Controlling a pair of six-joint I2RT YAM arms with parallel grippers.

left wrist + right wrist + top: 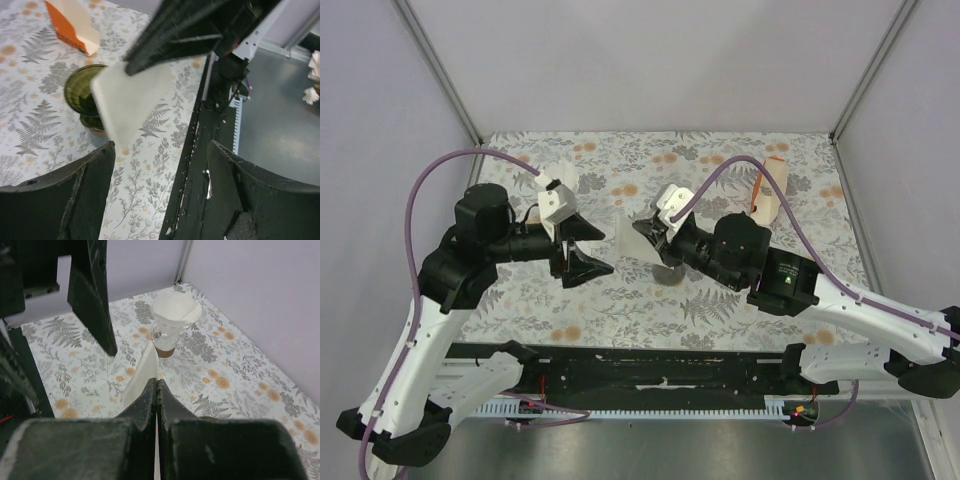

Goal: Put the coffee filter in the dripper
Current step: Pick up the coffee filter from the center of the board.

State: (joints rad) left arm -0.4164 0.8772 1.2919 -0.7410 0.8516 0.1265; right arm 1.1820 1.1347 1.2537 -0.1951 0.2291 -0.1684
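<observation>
Currently right claw [157, 386] pinches the thin white flattened paper coffee filter [127, 100] aloft near the dark olive-green translucent dripper [82, 95]; left claw [582, 255] open, empty. Judged: filter needs spreading, then lowering in.

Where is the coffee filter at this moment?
In the top view the filter is near the middle of the table, pinched in the shut right gripper. It is just left of the dripper, not yet in it.

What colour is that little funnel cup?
The dripper is dark olive green, clearest in the left wrist view.
</observation>
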